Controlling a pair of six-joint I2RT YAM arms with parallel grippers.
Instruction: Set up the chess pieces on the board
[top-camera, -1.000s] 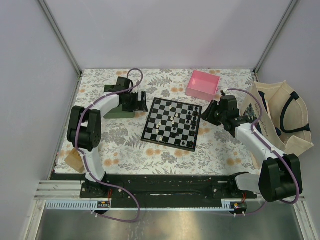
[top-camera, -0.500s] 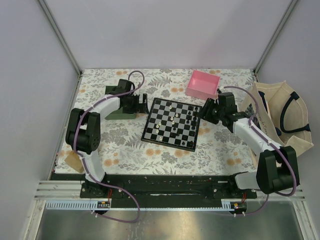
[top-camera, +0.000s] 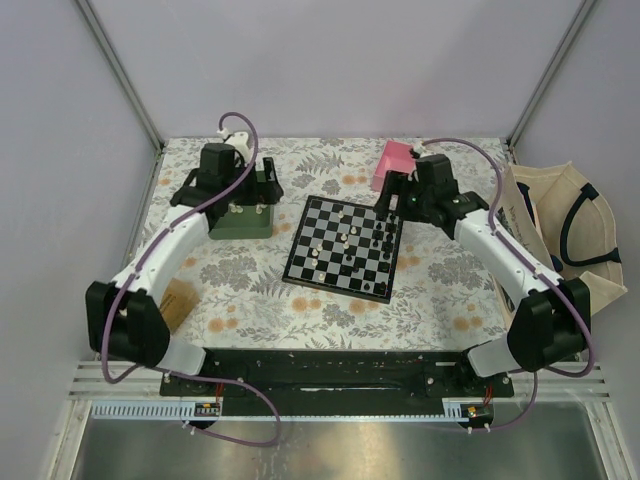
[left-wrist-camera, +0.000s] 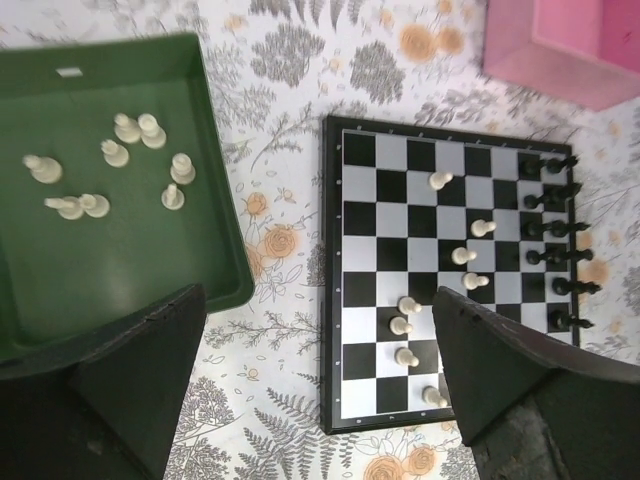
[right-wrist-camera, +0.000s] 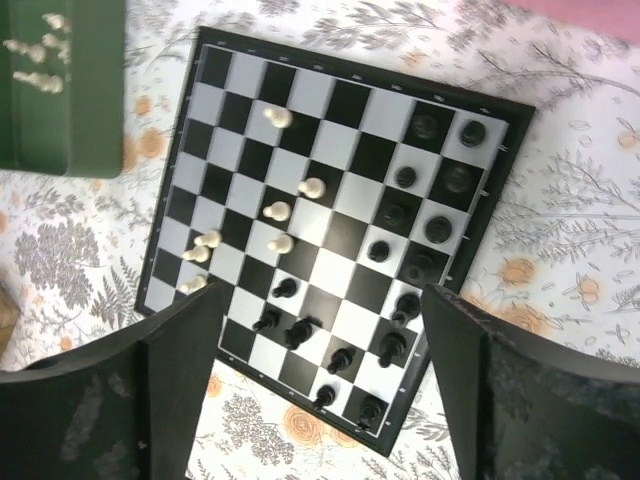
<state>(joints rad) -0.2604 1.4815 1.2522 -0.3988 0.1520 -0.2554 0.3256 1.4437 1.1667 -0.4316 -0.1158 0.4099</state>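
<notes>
Our left hand (left-wrist-camera: 318, 305) hangs spread and empty above the gap between the green tray (left-wrist-camera: 215, 180) and the chessboard (left-wrist-camera: 333, 250). Our right hand (right-wrist-camera: 318, 300) is also spread and empty, above the board's right half.

We judge the step in hand to be fetching a cream-white piece from the tray. To do it well, we single out one of the loose cream-white pieces (left-wrist-camera: 140, 128) that stands apart from its neighbours. We come straight down over it and pinch across its narrow stem. The pieces that seem to lie on their sides call for fingers set across their length, not along it.

The board lies flat on the floral counter (left-wrist-camera: 280, 130), just right of the tray, its edges turned a little off the counter's. The black pieces (left-wrist-camera: 555, 250) crowd its right files and a few white ones are scattered mid-board. So we read its playing axis as running left to right, with white's home rows on the tray side.
</notes>
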